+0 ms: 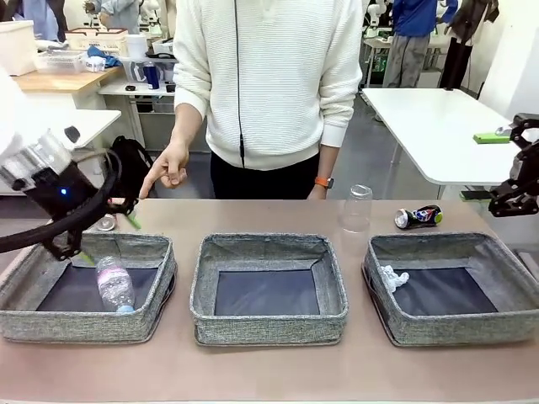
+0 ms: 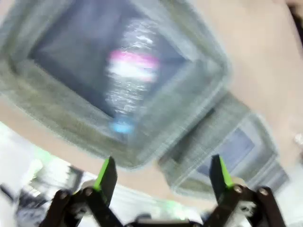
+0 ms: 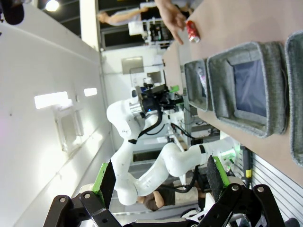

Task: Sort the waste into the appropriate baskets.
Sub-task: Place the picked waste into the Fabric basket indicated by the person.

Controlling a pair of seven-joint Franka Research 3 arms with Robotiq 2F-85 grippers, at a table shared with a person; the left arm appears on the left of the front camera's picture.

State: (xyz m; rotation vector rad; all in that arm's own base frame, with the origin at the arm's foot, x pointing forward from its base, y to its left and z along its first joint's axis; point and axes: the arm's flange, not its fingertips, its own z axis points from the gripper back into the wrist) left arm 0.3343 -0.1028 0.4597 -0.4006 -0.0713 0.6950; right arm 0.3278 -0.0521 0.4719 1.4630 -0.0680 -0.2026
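Left claw [image 2: 163, 177]: fingers wide apart with nothing between them in its wrist view; the front view puts it above the far-left corner of the left basket [image 1: 84, 326].
Bottle [image 1: 115, 284]: lying in the left basket; my left wrist view blurs it but shows a pink label band.
Right claw [image 3: 161, 184]: jaws apart and empty in its wrist view; the front view has it raised at the table's right edge.
Paper ball [image 1: 392, 277]: inside the right basket [image 1: 459, 330], against its left wall.
Cup [image 1: 356, 209]: upside down on the table [image 1: 269, 370], beyond the baskets.
Dark can [image 1: 418, 217]: just right of the cup.
Red can [image 3: 191, 31]: I find it in the right wrist view, near the person's hand [image 3: 171, 16].
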